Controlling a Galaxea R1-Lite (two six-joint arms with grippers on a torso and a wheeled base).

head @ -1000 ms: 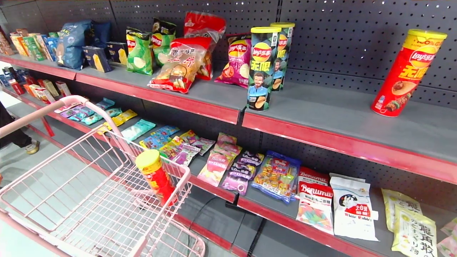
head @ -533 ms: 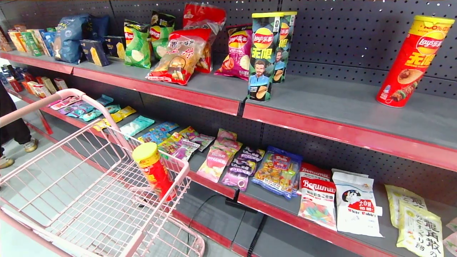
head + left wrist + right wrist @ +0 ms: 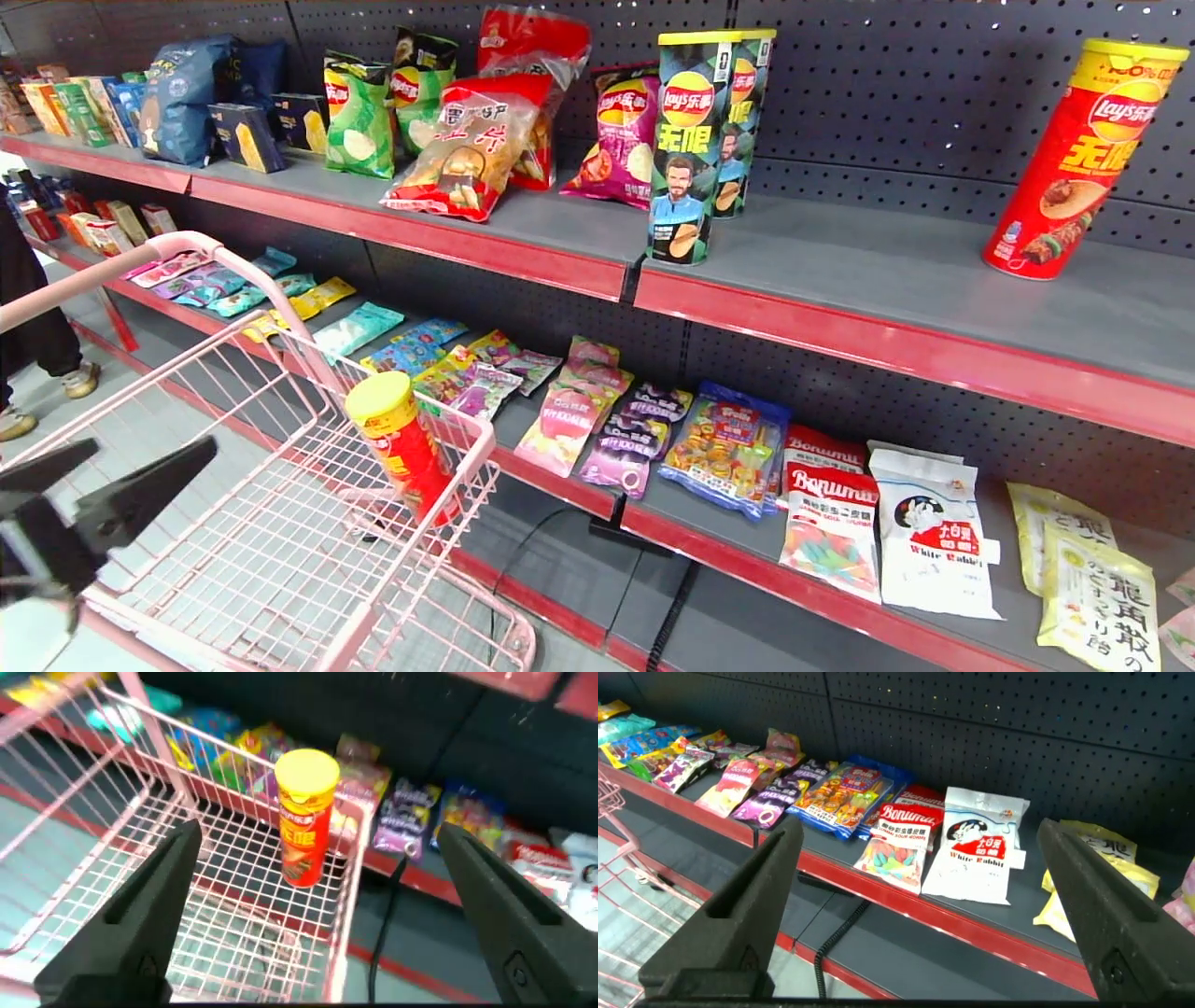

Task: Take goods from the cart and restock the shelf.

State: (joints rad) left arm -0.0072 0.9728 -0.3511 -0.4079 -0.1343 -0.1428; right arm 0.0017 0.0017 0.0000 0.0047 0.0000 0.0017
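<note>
A red chip can with a yellow lid stands upright in the far right corner of the pink wire cart. My left gripper hangs open over the cart's left side, well short of the can. In the left wrist view the can stands ahead between the open fingers of the left gripper. My right gripper is open and empty, low in front of the lower shelf. On the upper shelf stands a matching red can.
Two dark chip cans and chip bags stand on the upper shelf, with bare room between the dark cans and the red can. Candy bags lie along the lower shelf. A black cable runs down below it.
My left gripper has come into the head view at the lower left, open. Before that the head camera shifted slightly; the can and cart have not moved.
</note>
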